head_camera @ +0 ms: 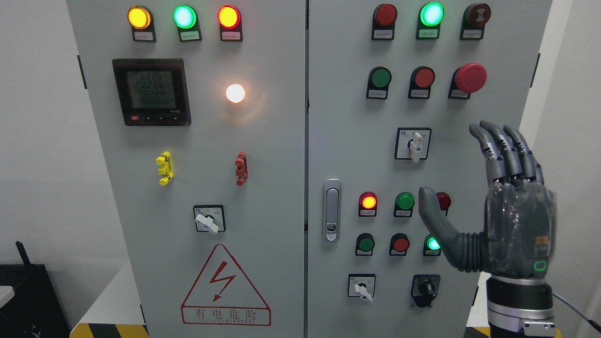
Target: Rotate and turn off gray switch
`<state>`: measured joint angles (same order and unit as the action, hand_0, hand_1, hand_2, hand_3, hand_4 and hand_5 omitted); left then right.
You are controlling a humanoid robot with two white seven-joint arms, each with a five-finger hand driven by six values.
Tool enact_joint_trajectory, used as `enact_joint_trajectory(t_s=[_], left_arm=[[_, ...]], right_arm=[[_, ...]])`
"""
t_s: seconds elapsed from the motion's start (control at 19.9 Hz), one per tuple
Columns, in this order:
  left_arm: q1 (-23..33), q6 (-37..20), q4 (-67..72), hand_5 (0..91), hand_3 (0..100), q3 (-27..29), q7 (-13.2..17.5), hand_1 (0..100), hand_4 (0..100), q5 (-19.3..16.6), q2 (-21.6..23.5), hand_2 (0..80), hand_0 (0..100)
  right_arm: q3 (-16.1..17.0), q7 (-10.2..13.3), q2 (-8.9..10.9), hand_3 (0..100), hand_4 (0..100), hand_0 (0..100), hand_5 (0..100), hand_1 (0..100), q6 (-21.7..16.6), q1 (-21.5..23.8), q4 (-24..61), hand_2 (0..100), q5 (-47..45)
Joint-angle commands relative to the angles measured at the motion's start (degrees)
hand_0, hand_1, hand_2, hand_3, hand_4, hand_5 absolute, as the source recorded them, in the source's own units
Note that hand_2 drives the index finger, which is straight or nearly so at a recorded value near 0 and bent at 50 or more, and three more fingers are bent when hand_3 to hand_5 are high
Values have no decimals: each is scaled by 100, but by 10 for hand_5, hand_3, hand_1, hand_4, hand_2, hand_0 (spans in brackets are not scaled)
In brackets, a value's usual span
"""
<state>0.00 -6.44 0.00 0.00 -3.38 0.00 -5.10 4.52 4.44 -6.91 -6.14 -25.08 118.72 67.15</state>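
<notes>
- Two cabinet doors (263,188); work is on the right one
- Right hand (507,206): fingers apart, holding nothing
- Gray switch (415,146), 10 o'clock of the hand, well apart: probably stiff and light; pinch its white lever

A plain white wall (42,141) stands behind and to the left of a tall light-grey metal cabinet (263,197); a further strip of white wall (575,94) shows at the right edge. At lower left, a dark box (28,295) sits beside a pale ledge (115,295) edged with yellow-and-black hazard tape (110,330). Lighting is even and diffuse.
</notes>
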Motion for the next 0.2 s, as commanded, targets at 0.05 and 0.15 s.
enact_joint_trajectory(t_s=[0.05,0.15], left_arm=[[-53,3,-141,0,0,44,4,389,0,114,0,0,120],[-53,3,-141,0,0,44,4,389,0,114,0,0,120]], right_arm=[[32,5,-3,188,154,263,149,163,-1,12,81,124,0],[32,5,-3,197,162,264,158,164,-1,21,81,126,-9]])
